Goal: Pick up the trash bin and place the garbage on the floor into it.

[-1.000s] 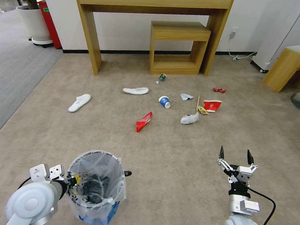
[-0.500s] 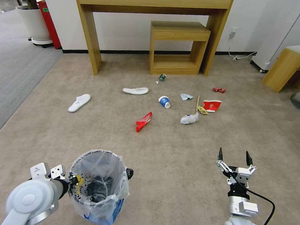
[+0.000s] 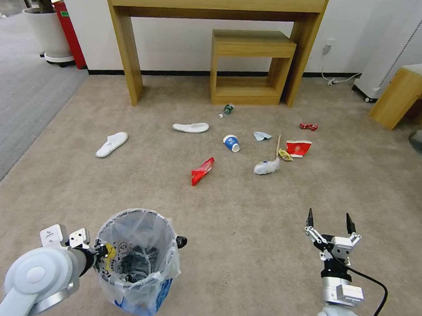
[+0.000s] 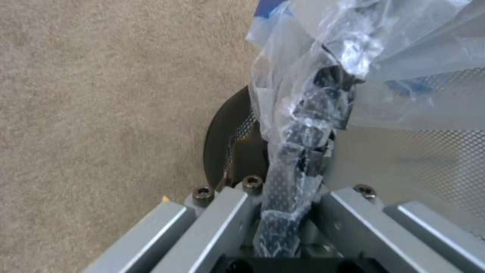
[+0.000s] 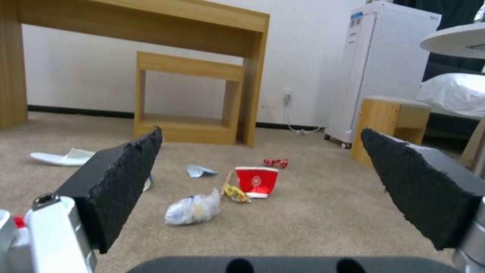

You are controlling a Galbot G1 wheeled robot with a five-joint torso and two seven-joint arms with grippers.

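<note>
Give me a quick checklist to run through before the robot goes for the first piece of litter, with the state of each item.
1. Left tool clamped on the trash bin's rim: ok; the left wrist view shows rim and liner pinched between its fingers.
2. Bin upright, mouth open: ok.
3. Right tool open and empty: ok.
4. Bare floor between right tool and litter: ok.
5. Nearest litter, the red wrapper, lying apart from other pieces: ok.
6. Bin lifted off the floor: cannot tell.

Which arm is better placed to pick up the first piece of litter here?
Right. The right gripper hangs open and empty, facing the garbage; the left gripper is clamped on the trash bin rim.
</note>
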